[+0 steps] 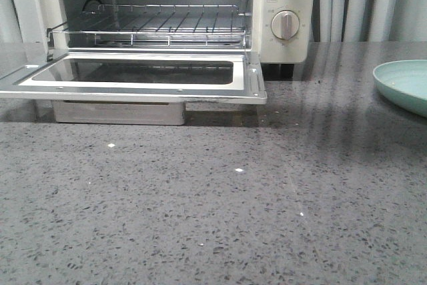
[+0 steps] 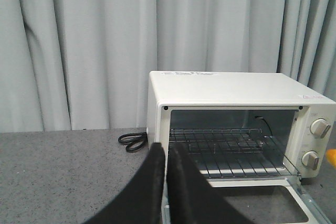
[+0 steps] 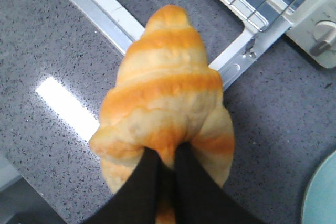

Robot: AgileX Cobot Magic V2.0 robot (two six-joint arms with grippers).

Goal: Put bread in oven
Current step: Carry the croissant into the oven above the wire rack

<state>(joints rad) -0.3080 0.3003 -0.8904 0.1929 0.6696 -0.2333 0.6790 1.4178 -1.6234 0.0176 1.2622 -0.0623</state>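
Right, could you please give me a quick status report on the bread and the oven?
Right gripper shut on bread, held above the counter by the open door's corner. Left gripper shut, empty. Oven open, wire rack bare. Nothing in the way.

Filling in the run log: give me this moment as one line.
right tool: shut on bread, above counter near door corner | left tool: shut, empty | oven: door open, rack bare

Left gripper (image 2: 165, 153), right gripper (image 3: 167, 158): matte black, smooth tapered fingers, no markings

Grey speckled stone countertop (image 1: 220, 211) — cream oven (image 1: 283, 11), teal plate (image 1: 403, 83), black cord (image 2: 132, 141)
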